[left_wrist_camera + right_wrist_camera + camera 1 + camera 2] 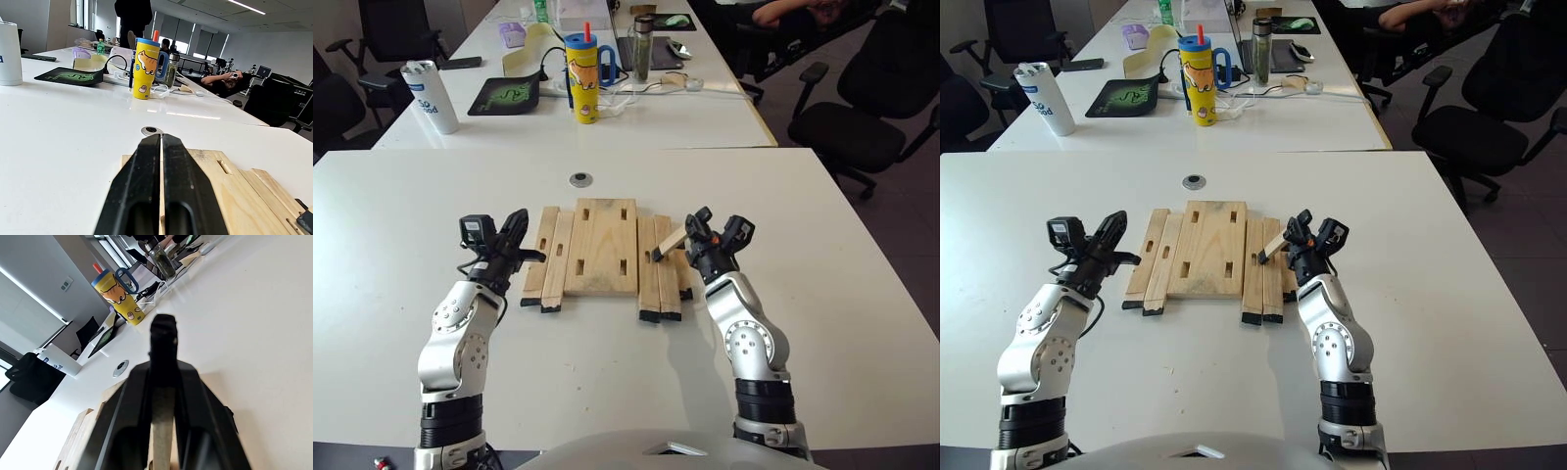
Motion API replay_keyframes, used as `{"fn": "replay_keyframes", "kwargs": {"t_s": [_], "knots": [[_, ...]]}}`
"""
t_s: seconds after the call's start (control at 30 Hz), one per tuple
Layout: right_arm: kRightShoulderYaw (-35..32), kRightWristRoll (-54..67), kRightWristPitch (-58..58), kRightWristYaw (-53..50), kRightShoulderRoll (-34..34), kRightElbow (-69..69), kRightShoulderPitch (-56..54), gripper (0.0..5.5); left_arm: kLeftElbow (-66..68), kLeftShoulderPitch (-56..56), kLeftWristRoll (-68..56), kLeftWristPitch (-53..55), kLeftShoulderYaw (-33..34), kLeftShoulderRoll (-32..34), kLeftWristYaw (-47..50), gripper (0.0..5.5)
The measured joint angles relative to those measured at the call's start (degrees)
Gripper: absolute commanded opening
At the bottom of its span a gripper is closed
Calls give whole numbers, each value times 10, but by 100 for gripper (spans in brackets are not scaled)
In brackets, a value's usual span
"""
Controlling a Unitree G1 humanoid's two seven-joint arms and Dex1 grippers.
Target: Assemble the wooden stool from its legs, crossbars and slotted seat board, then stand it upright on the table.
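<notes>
Slotted seat board (pixel 602 247): lies flat in the middle of the white tabletop (pixel 822 255), slots facing up. Left legs (pixel 548 257): two bars flat and side by side just beside the board's left edge, dark caps toward the robot. Right legs (pixel 658 279): two more, flat along the board's right edge, capped ends likewise near. Left fingers (pixel 142 196): pressed together with nothing between them, low over the tabletop beside the left legs, pointing across the wood. Right fingers (pixel 122 431): clamp a short wooden bar (pixel 672 240) with a dark end cap, tilted above the right legs, its free end toward the board. Beyond the parts: a round cable grommet (pixel 579 179) set into the tabletop. On the next table, well apart: a yellow cup (pixel 581 78) with a blue handle, a white bottle (pixel 431 96), a dark mouse mat (pixel 504 95), a clear bottle (pixel 643 47)
</notes>
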Motion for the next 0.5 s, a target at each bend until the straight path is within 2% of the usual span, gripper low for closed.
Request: {"fn": "replay_keyframes", "kwargs": {"t_s": [0.17, 0.5], "knots": [[1, 48, -5, -2, 0, 11, 0, 43, 0, 0, 1, 0, -4, 0, -4, 10], [16, 43, -52, -24, 0, 42, -1, 43, 0, -2, 9, -3, -12, 6, -24, 10]]}}
